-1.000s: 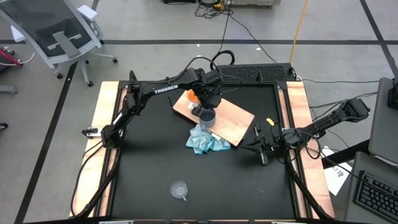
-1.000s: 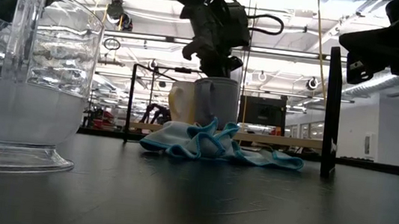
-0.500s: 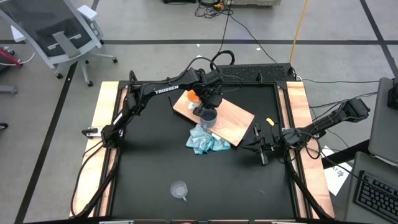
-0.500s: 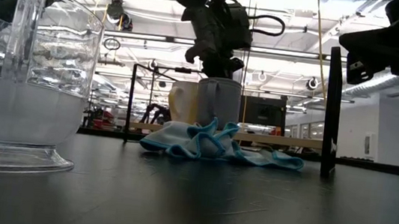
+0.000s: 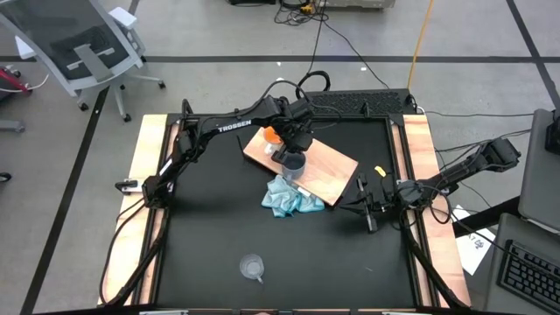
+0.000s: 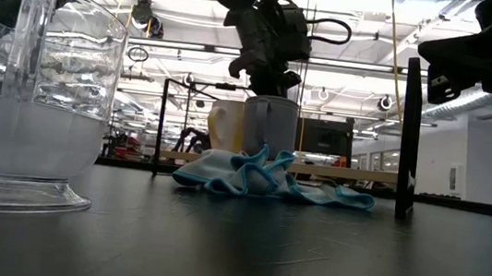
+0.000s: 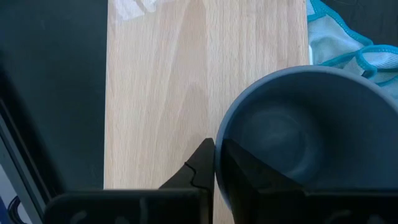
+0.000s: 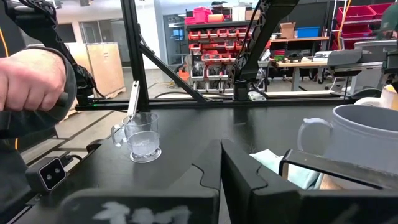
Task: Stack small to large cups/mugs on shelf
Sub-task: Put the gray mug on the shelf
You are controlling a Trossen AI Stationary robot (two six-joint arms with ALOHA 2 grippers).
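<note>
Left tool (image 5: 292, 149) seemingly pinching grey-blue mug (image 5: 291, 163) rim, on shelf (image 5: 325, 164), right tool (image 5: 368, 204) shut, empty.

You were in a workshop or robot lab: behind the table (image 5: 210, 254) stood red bins (image 8: 214, 38) on racks, a wooden crate (image 8: 104, 67), workbenches (image 8: 305, 60), an office chair (image 5: 83, 44) and floor cables (image 5: 306, 13).

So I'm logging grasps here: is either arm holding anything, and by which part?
The left tool holds the grey-blue mug by its rim, one finger inside and one outside, over the shelf. The right tool holds nothing.
</note>
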